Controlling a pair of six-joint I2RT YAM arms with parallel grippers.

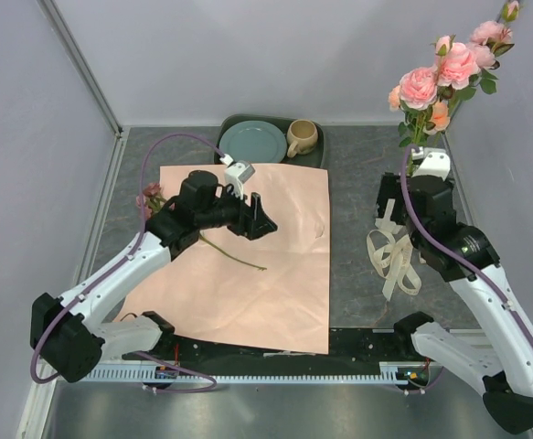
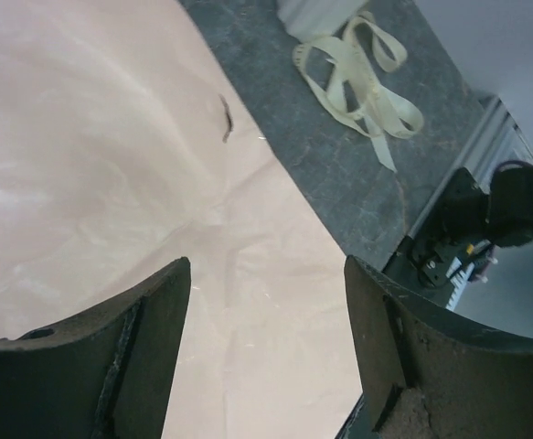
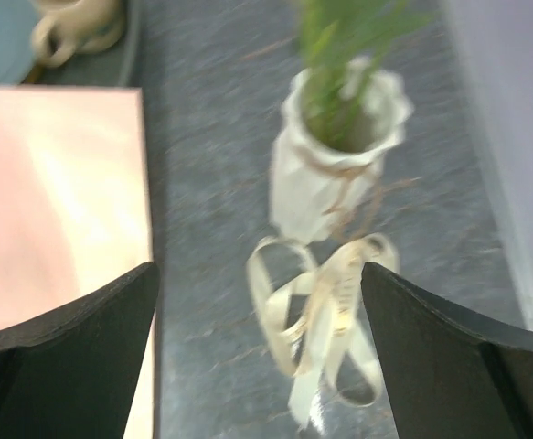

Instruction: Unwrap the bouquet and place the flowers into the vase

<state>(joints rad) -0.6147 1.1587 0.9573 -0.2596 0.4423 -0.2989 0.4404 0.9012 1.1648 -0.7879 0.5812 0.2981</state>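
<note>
Now pink-peach flowers [image 1: 456, 66] top the cream vase [image 3: 303, 187]; left hand [image 2: 266, 265] and right hand [image 3: 259, 270] gape empty.

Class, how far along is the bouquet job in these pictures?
Not done yet: paper lies flat, ribbon off, most flowers stand in the vase. In hand: nothing; left tool and right tool hang open. One stem is lying on the paper.

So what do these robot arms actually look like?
Each is white tubing with chunky black joints, left arm and right arm alike. A purple cable runs along each. Both end in two broad, black, curved jaws.
</note>
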